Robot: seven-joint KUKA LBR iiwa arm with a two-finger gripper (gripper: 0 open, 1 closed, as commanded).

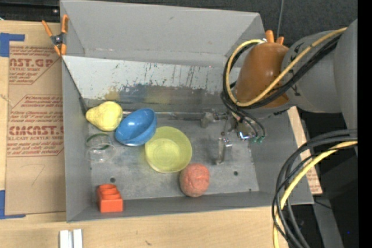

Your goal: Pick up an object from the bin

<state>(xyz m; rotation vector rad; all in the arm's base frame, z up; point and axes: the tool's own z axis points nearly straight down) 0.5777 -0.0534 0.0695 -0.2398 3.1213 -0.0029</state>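
1. Gripper (213, 139) sits low in the right-centre of the grey metal bin (157, 32), over bare floor.
2. Its two metal fingers (223, 151) look spread apart, with nothing between them: no object in hold.
3. Nearest items: yellow bowl (168, 150) just left of the gripper, mouth up; pink ball (195, 180) below-left of it, near the bin's lower edge. Bowl and ball are touching or nearly so; neither touches the gripper.
4. Blue bowl (135, 126) is tilted, against the yellow bowl's upper-left rim.
5. Yellow pear-shaped toy (105, 115) lies at centre-left, touching the blue bowl's left side.
6. Clear see-through item (99, 145) sits below the pear by the left wall; its kind is unclear.
7. Orange block (110, 198) is in the lower-left corner, well apart from the gripper.
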